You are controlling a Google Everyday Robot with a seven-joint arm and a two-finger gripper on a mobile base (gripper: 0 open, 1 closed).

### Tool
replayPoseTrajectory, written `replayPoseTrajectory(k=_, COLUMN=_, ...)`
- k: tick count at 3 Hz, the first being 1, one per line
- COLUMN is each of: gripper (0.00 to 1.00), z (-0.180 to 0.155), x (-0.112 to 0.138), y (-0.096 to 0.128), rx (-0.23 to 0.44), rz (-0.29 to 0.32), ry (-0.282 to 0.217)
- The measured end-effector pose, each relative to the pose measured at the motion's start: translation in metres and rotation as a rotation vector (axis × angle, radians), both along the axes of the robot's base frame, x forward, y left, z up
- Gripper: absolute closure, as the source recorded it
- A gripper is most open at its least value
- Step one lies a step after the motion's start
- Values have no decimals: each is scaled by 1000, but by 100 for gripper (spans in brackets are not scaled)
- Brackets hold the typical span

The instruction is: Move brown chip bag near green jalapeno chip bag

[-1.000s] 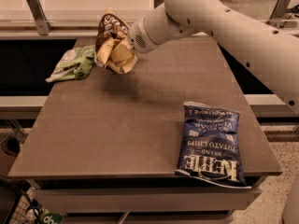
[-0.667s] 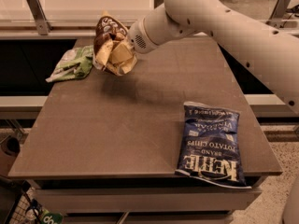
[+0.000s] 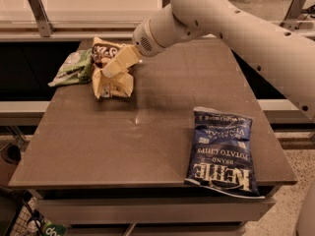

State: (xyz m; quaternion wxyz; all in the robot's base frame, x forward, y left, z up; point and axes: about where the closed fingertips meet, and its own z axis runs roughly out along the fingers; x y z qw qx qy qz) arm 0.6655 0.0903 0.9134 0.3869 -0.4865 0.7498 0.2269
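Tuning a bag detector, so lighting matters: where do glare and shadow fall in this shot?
Camera view: dim, warm light; the strip behind the table is brightest; soft sheen on the table and the Kettle bag; deep shadow under the table's front edge; the claw, back left over the brown chip bag beside the green jalapeno chip bag, is evenly lit.

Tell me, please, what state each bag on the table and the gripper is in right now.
brown chip bag: lying crumpled on the table, right beside the green bag.
green jalapeno chip bag: lying flat at the table's left rear edge.
blue Kettle potato chips bag: lying flat, label up, front right, bottom edge overhanging.
gripper: low over the brown chip bag's top.
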Motion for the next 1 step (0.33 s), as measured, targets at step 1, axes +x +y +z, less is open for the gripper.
replayPoseTrajectory(k=1, gripper=0, z=0, x=0, y=0, rx=0, rz=0, ry=0)
